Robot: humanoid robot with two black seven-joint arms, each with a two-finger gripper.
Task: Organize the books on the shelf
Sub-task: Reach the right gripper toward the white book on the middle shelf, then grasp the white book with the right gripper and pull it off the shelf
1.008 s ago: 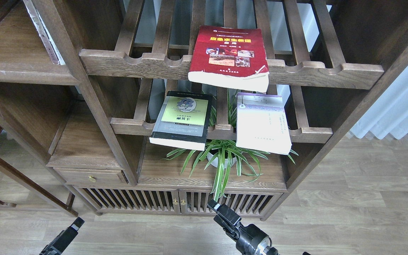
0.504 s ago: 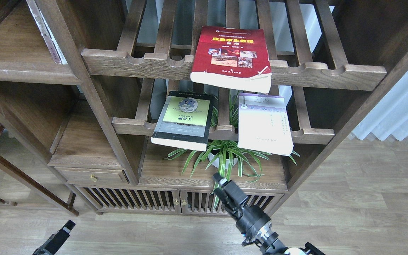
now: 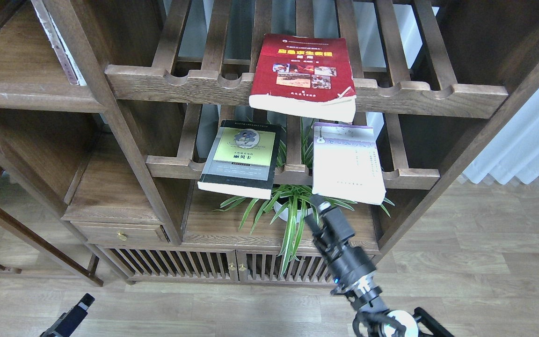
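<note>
My right tool point(image 3: 318, 210) sits at about 5 o'clock from the centre of the view, its tip just under the near edge of the white-lavender paperback point(image 3: 346, 161) and in front of the spider plant point(image 3: 293, 210). It is dark and seen lengthwise from above and behind, so I cannot tell whether its fingers are spread or closed, nor whether it touches the book. My left tool point(image 3: 75, 316) shows only as a dark tip at 7 o'clock, low over the wooden floor point(image 3: 461, 281); I cannot tell its state either.

The thick red paperback point(image 3: 304, 75) lies flat at 12 o'clock on the upper slatted rack point(image 3: 176, 82), its near edge overhanging the scalloped rail. On the lower slatted rack point(image 3: 171, 166) lie the other two: the black-edged paperback with the yellow-green panel point(image 3: 244, 157) toward 9 o'clock of the white-lavender one, both overhanging the front rail, with plant leaves showing between them. The plant's white pot point(image 3: 286, 210) stands on the solid dark-brown shelf point(image 3: 213, 224) below the books. A drawer with a brass knob point(image 3: 120, 236) sits at 8 o'clock.
</note>
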